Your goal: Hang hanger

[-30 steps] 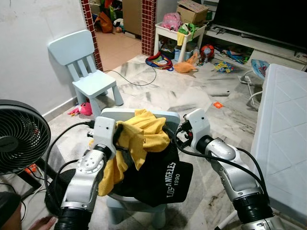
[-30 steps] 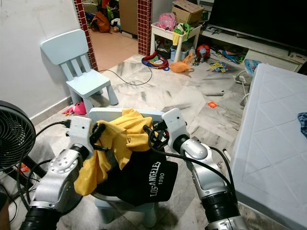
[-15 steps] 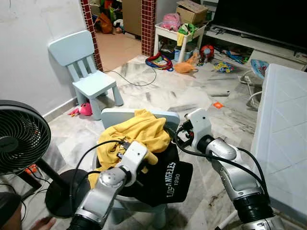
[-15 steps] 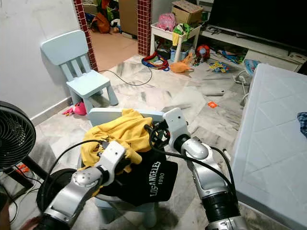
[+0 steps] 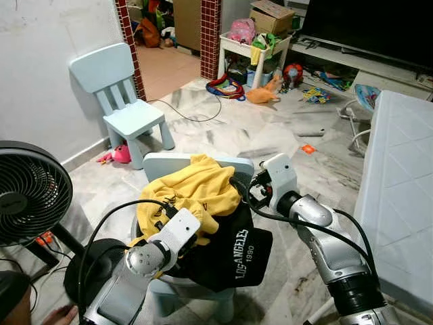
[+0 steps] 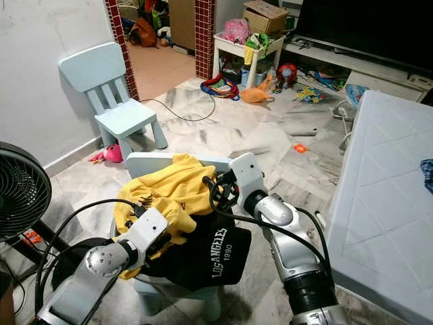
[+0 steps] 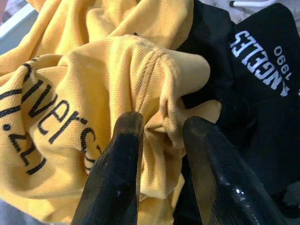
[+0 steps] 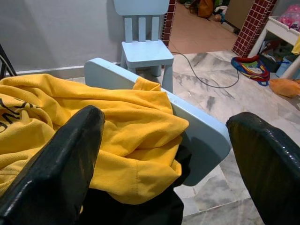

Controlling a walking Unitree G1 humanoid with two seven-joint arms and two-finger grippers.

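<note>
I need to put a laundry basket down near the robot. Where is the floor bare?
Bare marble floor lies between the far blue chair and the white table. Crowded spots: the near chair heaped with the yellow shirt and black shirt, the fan, and the toys beyond.

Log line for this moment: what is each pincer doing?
left pincer: open, at yellow shirt fold | right pincer: open, by chair back | black shirt: underneath

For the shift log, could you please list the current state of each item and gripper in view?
Yellow shirt: crumpled over the near chair's back.
Black Los Angeles garment: draped beneath it.
Left gripper: open, fingers astride a yellow fold.
Right gripper: open wide.
Fan: upright.
</note>
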